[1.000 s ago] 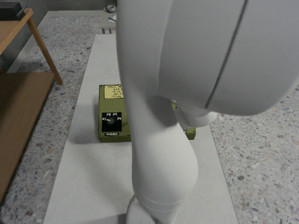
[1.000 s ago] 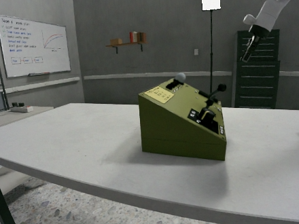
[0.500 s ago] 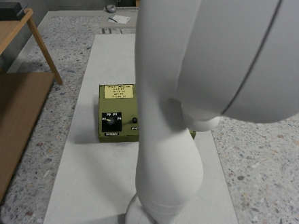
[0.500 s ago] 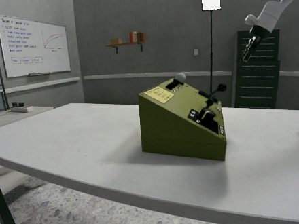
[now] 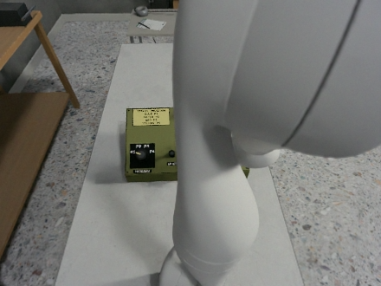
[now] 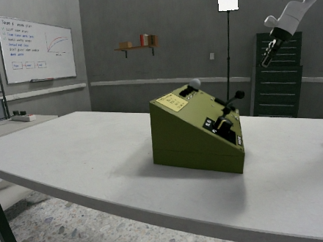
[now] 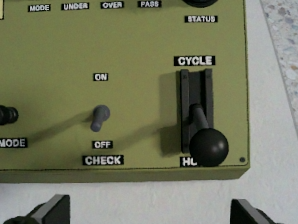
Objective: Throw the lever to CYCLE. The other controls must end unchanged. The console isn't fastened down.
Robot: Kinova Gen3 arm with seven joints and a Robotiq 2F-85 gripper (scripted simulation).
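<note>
The olive console (image 6: 196, 128) stands on the white table, its sloped face toward my arm. In the wrist view the lever (image 7: 208, 144) with a black ball knob sits at the near end of its slot, over the partly hidden lower label, away from the CYCLE label (image 7: 195, 61). A grey toggle (image 7: 99, 117) marked CHECK leans toward OFF. A black rotary knob (image 5: 139, 158) marked PROGRAM sits on the left. My gripper (image 6: 269, 55) is open and empty, high above the console; its fingertips show at the bottom of the wrist view (image 7: 150, 212).
My arm's white links (image 5: 260, 108) hide the console's right half in the top view. A wooden bench (image 5: 26, 100) stands left of the table. A small table with paper (image 5: 151, 23) is beyond. A grey ball-topped control (image 6: 195, 83) sits on the console's upper part.
</note>
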